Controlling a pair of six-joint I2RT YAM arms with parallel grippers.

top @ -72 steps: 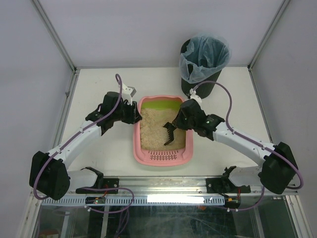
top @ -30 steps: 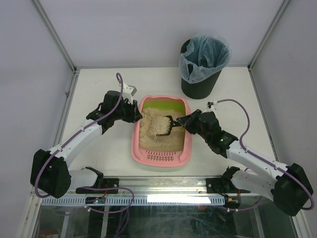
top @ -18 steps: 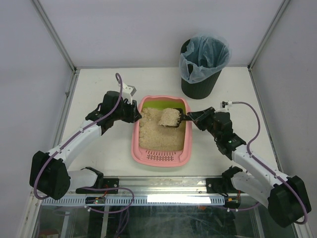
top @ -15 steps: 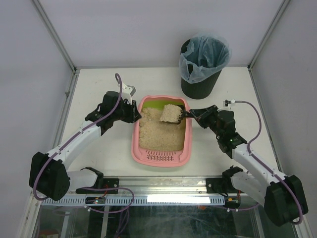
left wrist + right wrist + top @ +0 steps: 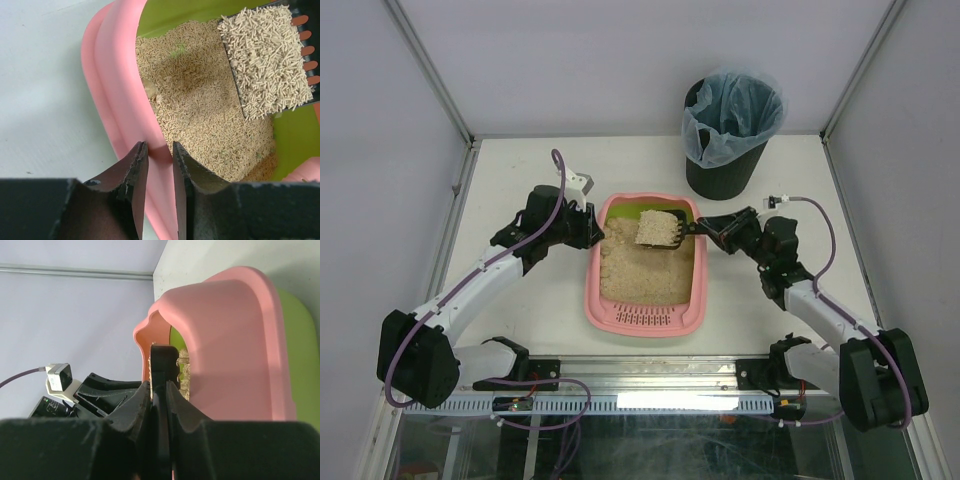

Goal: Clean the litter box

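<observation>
Top external: we see a white table [image 5: 520, 170], bin [image 5: 725, 170] at one o'clock; our left gripper [image 5: 156, 149] pinches the litter box [image 5: 595, 300] rim, right gripper [image 5: 159, 385] clamps the scoop [image 5: 658, 228].

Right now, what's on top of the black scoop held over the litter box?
A heap of beige litter pellets covers the scoop blade, above the litter box. Most of its slots, and anything buried in the heap, are hidden.

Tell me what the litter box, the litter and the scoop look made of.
The litter box looks like moulded plastic: smooth, pink, softly glossy. The litter is matte beige stick-shaped pellets, material unclear. The scoop seems rigid black plastic, slotted.
</observation>
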